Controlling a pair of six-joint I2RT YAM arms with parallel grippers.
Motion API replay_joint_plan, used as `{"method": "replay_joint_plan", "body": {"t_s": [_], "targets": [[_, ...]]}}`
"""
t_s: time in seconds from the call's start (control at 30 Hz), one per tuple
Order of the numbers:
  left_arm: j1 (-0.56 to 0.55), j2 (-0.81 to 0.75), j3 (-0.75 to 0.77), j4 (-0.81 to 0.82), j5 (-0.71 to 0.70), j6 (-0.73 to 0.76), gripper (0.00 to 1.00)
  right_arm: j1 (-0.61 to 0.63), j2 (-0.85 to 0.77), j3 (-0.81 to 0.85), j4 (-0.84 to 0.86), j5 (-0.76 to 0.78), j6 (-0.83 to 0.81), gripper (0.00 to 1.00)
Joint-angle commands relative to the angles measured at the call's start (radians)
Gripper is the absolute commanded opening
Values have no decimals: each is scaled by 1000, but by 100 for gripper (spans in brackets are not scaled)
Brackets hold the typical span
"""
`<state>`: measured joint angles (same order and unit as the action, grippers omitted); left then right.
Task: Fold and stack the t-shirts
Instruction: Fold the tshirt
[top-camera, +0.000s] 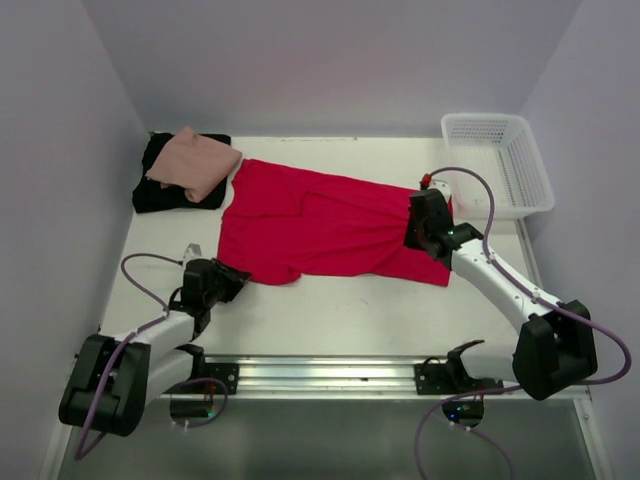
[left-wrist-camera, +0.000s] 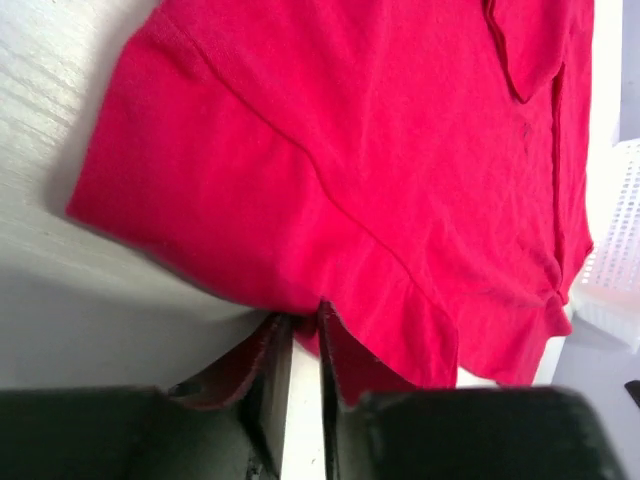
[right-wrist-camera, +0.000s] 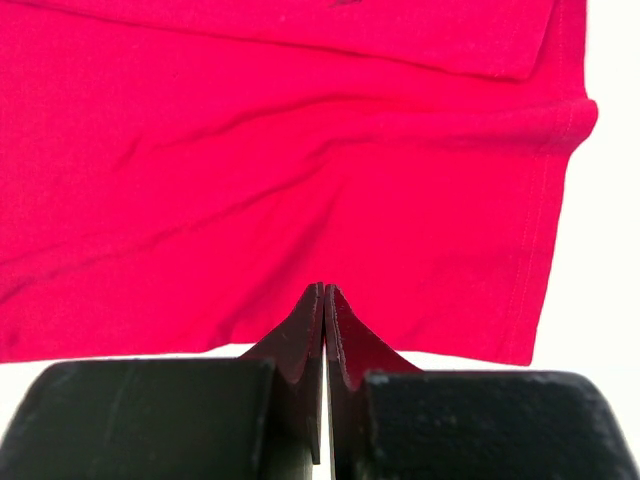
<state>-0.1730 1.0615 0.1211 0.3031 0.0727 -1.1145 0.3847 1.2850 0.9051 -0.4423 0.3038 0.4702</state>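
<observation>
Red t-shirt (top-camera: 320, 225) — right gripper (right-wrist-camera: 325, 292) shut and empty above it | black t-shirt (top-camera: 150, 195) half-hidden

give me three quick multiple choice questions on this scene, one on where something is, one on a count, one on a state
1. Where does the pink t-shirt lie?
A. on the black t-shirt
B. draped over an arm
C. on the floor

2. How many t-shirts are in view?
A. two
B. three
C. four

3. How does the right gripper stand?
A. wide open
B. shut above the red t-shirt
C. out of view

Answers:
1 A, pink lies on top of black at the far left corner.
2 B, one pink, one black, one red.
3 B, the right wrist view shows its fingertips pressed together above the cloth.
</observation>
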Motion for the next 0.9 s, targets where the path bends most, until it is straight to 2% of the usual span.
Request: {"method": "replay_joint_plan", "body": {"t_s": [0.0, 0.03, 0.07, 0.2, 0.33, 0.5, 0.6, 0.87], "targets": [[-6, 78, -38, 131, -53, -42, 19, 16, -39, -14, 25, 11, -16, 0], [-6, 100, -26, 140, -53, -44, 12, 19, -41, -15, 27, 12, -18, 0], [-6, 104, -15, 137, -47, -44, 0, 19, -42, -15, 25, 14, -21, 0], [-28, 69, 46, 65, -51, -39, 0, 22, -47, -25, 27, 24, -25, 0], [-60, -56, 141, -70, -95, -31, 0, 23, -41, -31, 36, 21, -27, 0], [-68, -94, 257, -143, -109, 5, 0, 23, -24, -31, 45, 12, -24, 0], [-68, -34, 299, -134, -111, 37, 0, 26, -15, -28, 48, 9, -27, 0], [-69, 377, 483, -19, -1, 96, 0, 28, -12, -25, 40, 11, -42, 0]]}}
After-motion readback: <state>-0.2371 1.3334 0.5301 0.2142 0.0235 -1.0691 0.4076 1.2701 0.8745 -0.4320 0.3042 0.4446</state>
